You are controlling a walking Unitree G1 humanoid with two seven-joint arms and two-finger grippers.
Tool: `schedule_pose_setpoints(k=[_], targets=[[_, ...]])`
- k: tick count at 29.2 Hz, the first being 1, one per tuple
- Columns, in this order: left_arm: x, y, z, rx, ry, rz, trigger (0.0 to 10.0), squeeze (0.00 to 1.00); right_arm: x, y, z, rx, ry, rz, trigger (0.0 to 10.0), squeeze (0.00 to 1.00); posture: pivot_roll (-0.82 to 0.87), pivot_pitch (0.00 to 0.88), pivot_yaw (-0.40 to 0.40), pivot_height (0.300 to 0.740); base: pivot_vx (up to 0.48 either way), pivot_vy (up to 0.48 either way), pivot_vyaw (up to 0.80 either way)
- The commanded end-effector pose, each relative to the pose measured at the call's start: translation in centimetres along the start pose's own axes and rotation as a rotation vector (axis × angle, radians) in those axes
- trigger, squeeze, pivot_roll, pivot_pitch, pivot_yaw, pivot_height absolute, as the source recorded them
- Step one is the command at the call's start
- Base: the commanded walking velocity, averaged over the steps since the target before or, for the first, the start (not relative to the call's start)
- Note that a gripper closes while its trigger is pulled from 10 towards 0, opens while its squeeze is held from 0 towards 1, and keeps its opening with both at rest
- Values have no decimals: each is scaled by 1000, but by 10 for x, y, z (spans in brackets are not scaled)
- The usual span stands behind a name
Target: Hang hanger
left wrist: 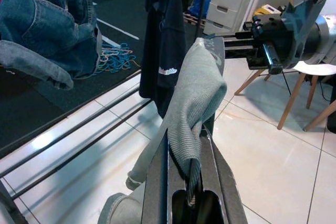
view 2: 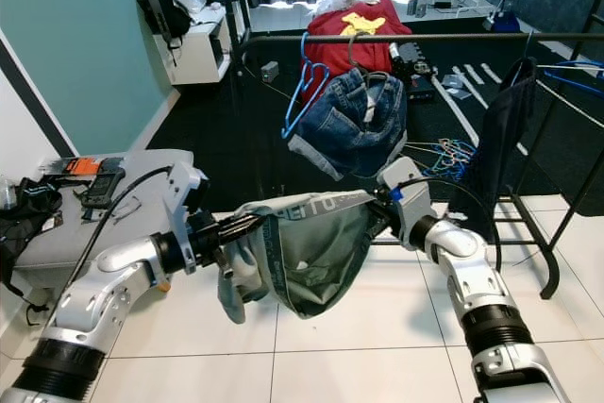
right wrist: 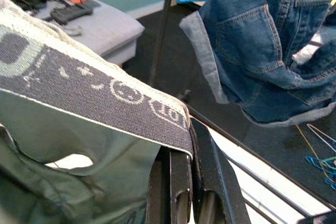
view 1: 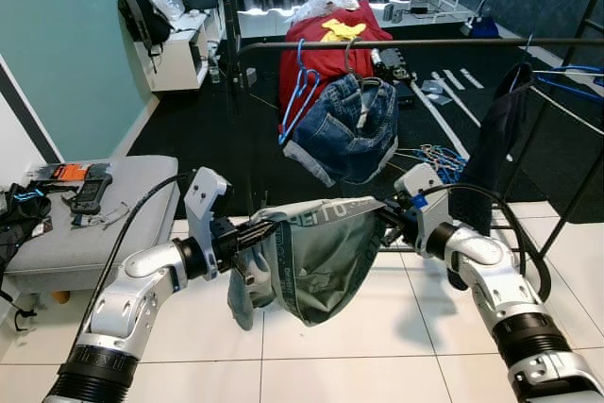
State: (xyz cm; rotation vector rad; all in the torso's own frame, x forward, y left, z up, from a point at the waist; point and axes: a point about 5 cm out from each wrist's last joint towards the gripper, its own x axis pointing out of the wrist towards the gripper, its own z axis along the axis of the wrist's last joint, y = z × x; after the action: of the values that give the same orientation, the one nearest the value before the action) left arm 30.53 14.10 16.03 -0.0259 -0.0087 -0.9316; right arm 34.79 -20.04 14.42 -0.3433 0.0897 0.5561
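We hold the grey-green shorts (view 1: 316,257) stretched by the waistband, left end effector (view 1: 253,235) and right end effector (view 1: 385,217) each pinching one end. Beyond hangs the rail (view 1: 415,43) with denim shorts (view 1: 354,129) and a blue hanger (view 1: 300,92). If either pinch slips, we judge the shorts could drop to the floor.

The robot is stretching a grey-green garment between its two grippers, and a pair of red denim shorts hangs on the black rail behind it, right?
Nearly. The denim shorts on the black rail are blue, not red, as the left eye view shows. The left gripper and right gripper do hold the grey-green garment stretched between them.
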Motion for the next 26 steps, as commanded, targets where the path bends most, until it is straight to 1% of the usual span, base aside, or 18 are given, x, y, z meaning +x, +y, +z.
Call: schedule_pose_setpoints(k=[1, 6, 12, 14, 15, 20, 21, 22, 25, 26], targets=[[-1, 2, 0, 1, 10, 1, 10000, 0, 0, 8, -13, -8, 40, -7, 10000, 0, -50, 0, 64, 740, 0, 0, 0], [0, 2, 0, 3, 12, -2, 10000, 0, 2, 13, -15, -18, 41, -7, 10000, 0, -47, 0, 64, 740, 0, 0, 0], [0, 3, 0, 3, 15, 4, 10000, 0, 3, 15, -13, -18, 31, -2, 10000, 0, -48, 0, 64, 740, 0, 0, 0], [1, 4, 0, 6, 17, 5, 10000, 0, 4, 16, -12, 0, 15, 21, 10000, 0, -49, 0, 65, 740, 0, 0, 0], [1, 4, 0, 7, 18, 5, 10000, 0, 4, 16, -10, 9, 5, 24, 0, 0, -49, 0, 64, 740, 0, 0, 0], [1, 4, -1, 11, 20, 6, 10000, 0, 5, 16, -5, 15, -19, 33, 0, 0, -50, 0, 64, 740, 0, 0, 0], [1, 5, -4, 17, 31, 15, 10000, 0, 6, 10, 2, 10, -45, 10, 0, 0, -52, 0, 62, 740, 0, 0, 0], [1, 5, -4, 17, 31, 15, 10000, 0, 6, 10, 2, 10, -45, 10, 0, 0, -52, 0, 62, 740, 0, 0, 0], [0, 6, -8, 21, 46, 41, 10000, 0, 6, 2, 12, 13, -77, -35, 0, 0, -54, 0, 60, 740, 0, 0, 0], [0, 6, -8, 21, 46, 41, 10000, 0, 6, 2, 12, 13, -77, -35, 0, 0, -54, 0, 60, 740, 0, 0, 0]])
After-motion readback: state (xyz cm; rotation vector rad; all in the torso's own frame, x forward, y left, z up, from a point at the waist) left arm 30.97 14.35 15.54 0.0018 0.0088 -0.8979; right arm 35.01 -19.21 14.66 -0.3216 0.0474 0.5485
